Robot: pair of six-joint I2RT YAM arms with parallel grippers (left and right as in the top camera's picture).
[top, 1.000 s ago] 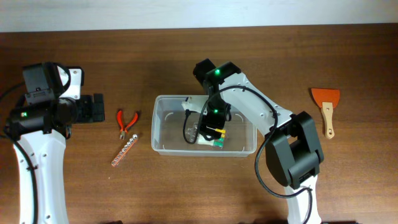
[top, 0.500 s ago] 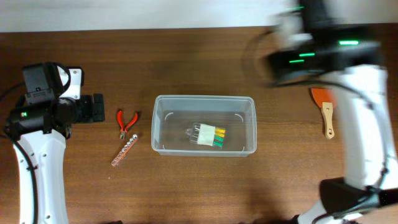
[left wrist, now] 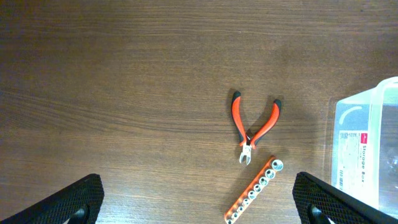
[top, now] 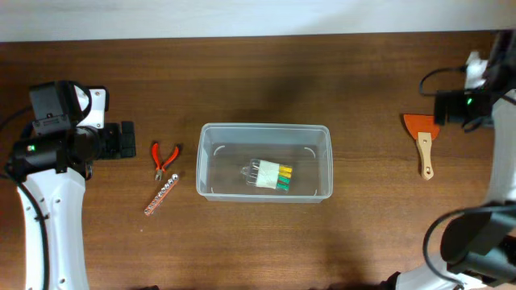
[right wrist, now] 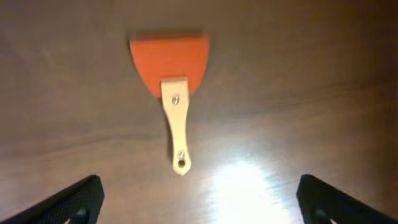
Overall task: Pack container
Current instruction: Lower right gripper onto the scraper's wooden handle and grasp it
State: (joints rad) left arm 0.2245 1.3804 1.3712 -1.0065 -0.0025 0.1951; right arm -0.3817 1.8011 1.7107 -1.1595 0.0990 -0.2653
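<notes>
Right claw (right wrist: 199,202) open over orange-bladed wooden-handled scraper (right wrist: 175,106), 3 o'clock of clear plastic rectangular container (top: 266,126): probable next pick. Left claw (left wrist: 199,199) open to the left of red-handled pliers (left wrist: 249,137).

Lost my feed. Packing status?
Left gripper, right gripper open, empty. Container holds one yellow-green bundle. Pliers, socket rail, scraper outside it. Nothing blocking.

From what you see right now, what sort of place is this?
Probably a workbench for robot tool-packing: a brown wooden table holds red-handled pliers, an orange-bladed wooden-handled scraper and a clear plastic rectangular container.
</notes>
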